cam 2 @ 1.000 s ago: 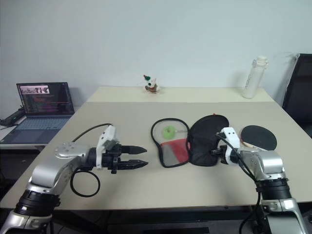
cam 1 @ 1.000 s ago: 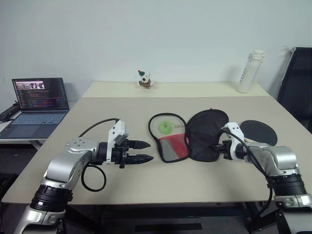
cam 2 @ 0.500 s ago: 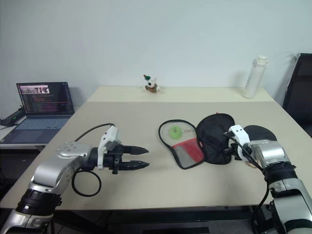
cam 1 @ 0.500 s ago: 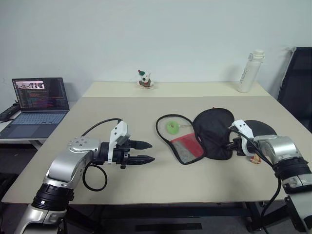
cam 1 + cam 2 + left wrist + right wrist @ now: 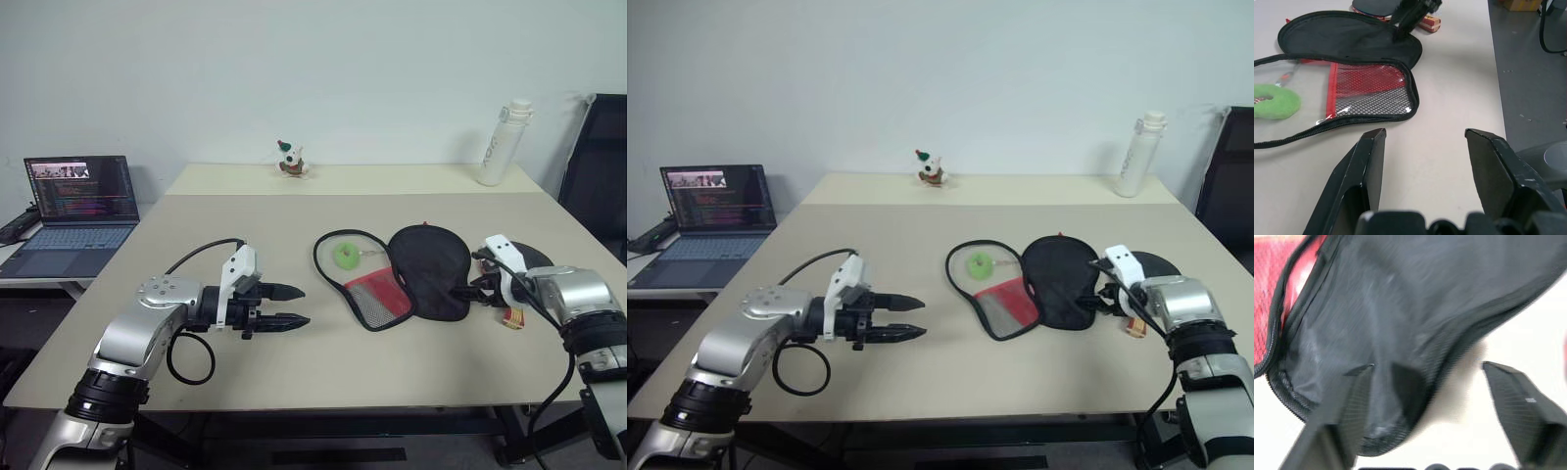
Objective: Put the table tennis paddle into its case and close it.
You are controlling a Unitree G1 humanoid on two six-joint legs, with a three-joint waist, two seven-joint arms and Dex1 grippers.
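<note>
The right tool (image 5: 1104, 294) is seen spread at the edge of the case (image 5: 1058, 279), gripping nothing; the left tool (image 5: 294, 305) is held spread above the desk (image 5: 245, 225); the table tennis paddle (image 5: 527, 257) lies just behind the right tool and could be knocked aside; since earlier, the case was dragged rightward and released.

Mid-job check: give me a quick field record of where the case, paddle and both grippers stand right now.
case: lying open on the table, black flap to the robot's right, mesh and red half to its left
green ring: inside the mesh half
paddle: on the table, right of the case, not yet in it
right gripper: jaws open at the black flap's edge, holding nothing
left gripper: jaws open, empty, left of the case
</note>
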